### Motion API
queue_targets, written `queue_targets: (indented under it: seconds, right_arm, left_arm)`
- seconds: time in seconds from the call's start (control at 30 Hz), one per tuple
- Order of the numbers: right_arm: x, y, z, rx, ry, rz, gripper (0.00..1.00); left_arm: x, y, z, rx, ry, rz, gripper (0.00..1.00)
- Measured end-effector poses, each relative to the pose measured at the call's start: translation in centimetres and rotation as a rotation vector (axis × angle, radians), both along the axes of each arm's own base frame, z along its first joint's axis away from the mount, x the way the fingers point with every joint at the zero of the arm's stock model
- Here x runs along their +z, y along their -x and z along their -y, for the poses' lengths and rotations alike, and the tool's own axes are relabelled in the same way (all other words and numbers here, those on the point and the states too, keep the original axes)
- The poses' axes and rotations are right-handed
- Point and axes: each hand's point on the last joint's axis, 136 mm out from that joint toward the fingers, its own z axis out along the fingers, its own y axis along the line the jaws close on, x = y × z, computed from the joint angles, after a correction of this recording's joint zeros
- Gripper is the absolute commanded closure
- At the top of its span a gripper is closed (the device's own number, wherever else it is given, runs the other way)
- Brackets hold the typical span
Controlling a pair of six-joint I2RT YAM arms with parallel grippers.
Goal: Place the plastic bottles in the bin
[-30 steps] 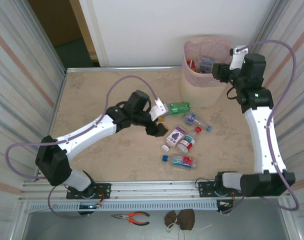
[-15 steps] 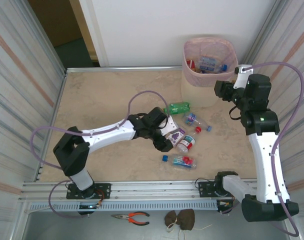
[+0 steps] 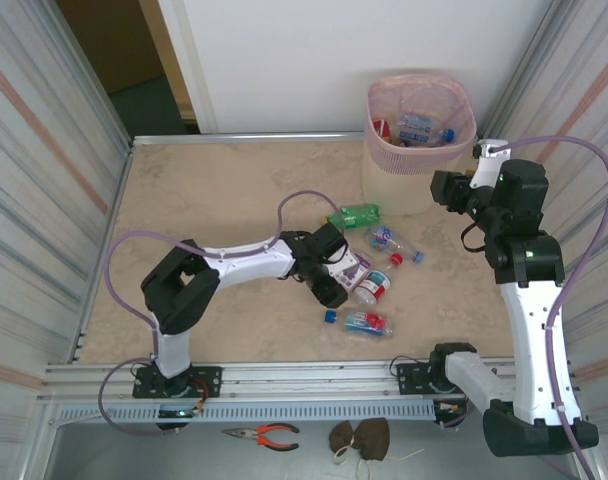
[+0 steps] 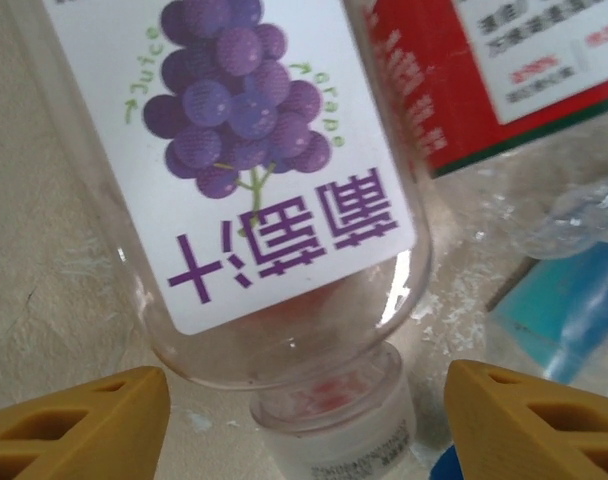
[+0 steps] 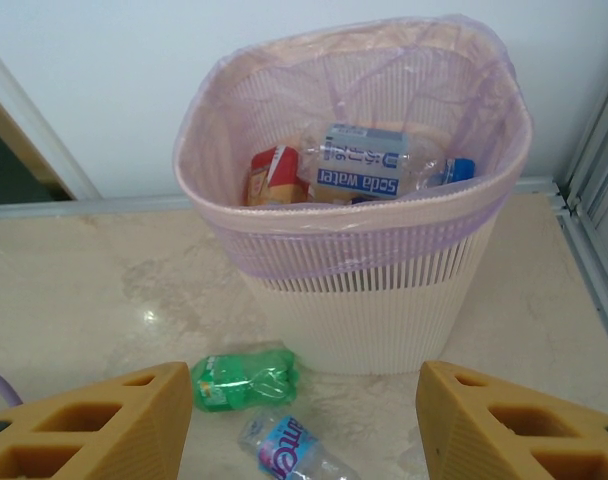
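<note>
A clear bottle with a purple grape label [image 4: 254,150] lies on the table, its white cap [image 4: 339,430] toward the camera. My left gripper [image 4: 304,425] is open, its yellow fingers [image 4: 74,420] either side of the cap and clear of it; from above it [image 3: 334,285] sits at this bottle [image 3: 352,268]. Nearby lie a green bottle [image 3: 356,214], a blue-labelled one [image 3: 392,240], a red-labelled one [image 3: 374,286] and a blue one [image 3: 364,321]. The bin [image 3: 384,185] holds several bottles [image 5: 359,165]. My right gripper [image 5: 304,420] hangs open and empty before the bin [image 5: 354,300].
Orange-handled pliers [image 3: 264,433] and a brown lump [image 3: 359,438] lie beyond the front rail. Striped walls close both sides. The green bottle [image 5: 246,378] and the blue-labelled one [image 5: 284,445] lie just in front of the bin's base.
My left arm has come down onto the grape-label bottle, its fingers spreading. My right gripper has drawn back from over the bin's rim toward the near side.
</note>
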Motion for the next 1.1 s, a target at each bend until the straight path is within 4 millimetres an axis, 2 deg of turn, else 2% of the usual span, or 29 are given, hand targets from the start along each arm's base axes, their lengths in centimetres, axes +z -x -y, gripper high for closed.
queue_targets:
  seconds: [0.2,0.37,0.6,0.8,0.9,1.1]
  right_arm:
    - [-0.1,0.1,0.0,0.0,0.0,-0.005,0.41]
    - [-0.4,0.3,0.0,0.0,0.001,-0.02,0.41]
    - [-0.7,0.6,0.0,0.0,0.001,-0.034,0.41]
    - [-0.7,0.7,0.0,0.001,0.001,-0.032,0.41]
    - [-0.7,0.7,-0.1,0.005,0.001,-0.033,0.41]
    - [-0.9,0.8,-0.2,0.007,0.001,-0.041,0.41]
  left_arm:
    - [-0.1,-1.8,-1.7,0.07,-0.046,0.011,0.35]
    - [0.2,-3.1,-3.0,0.117,-0.051,0.004,0.28]
    - [1.8,-2.3,-1.2,0.022,0.021,0.005,0.19]
    - [3.4,-3.7,0.8,-0.039,0.061,0.063,0.16]
    - [3.0,-4.1,1.5,-0.068,0.063,0.065,0.16]
    - [0.5,-4.3,1.9,-0.101,0.026,0.039,0.17]
